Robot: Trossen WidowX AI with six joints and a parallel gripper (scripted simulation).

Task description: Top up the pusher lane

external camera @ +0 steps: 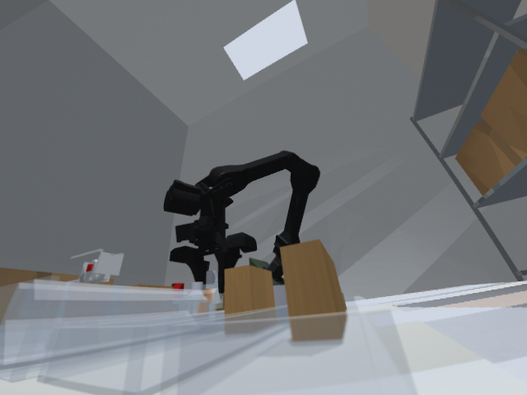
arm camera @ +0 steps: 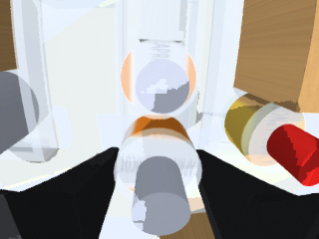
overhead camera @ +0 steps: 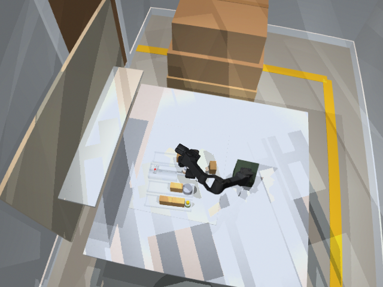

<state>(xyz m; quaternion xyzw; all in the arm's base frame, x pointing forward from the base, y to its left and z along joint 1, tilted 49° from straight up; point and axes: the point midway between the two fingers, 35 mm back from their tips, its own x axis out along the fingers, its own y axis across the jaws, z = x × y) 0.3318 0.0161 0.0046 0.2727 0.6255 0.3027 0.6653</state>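
My gripper (overhead camera: 186,170) (external camera: 210,285) (arm camera: 158,155) is shut on a jar with a grey cap, a white label and orange contents. The held jar (arm camera: 161,189) is upright or nearly so, at the front of the sprung lane (overhead camera: 167,171). The lane jar (arm camera: 161,85), also grey-capped and orange, stands directly behind it; the two overlap in the wrist view, and I cannot tell whether they touch. The pusher's red mark (overhead camera: 154,169) (external camera: 90,267) shows farther back. The pusher plate, front stop and held jar's base are not clearly visible, so contact with the lane floor is unclear.
A yellow jar (arm camera: 241,121) with a red cap stands close right, before a carton (arm camera: 276,50). A wide grey-lidded jar (overhead camera: 187,189) (arm camera: 15,110) is in the lane on the left. Another lane holds a yellow-capped jar (overhead camera: 187,204). A loose carton (overhead camera: 212,167) stands in front.
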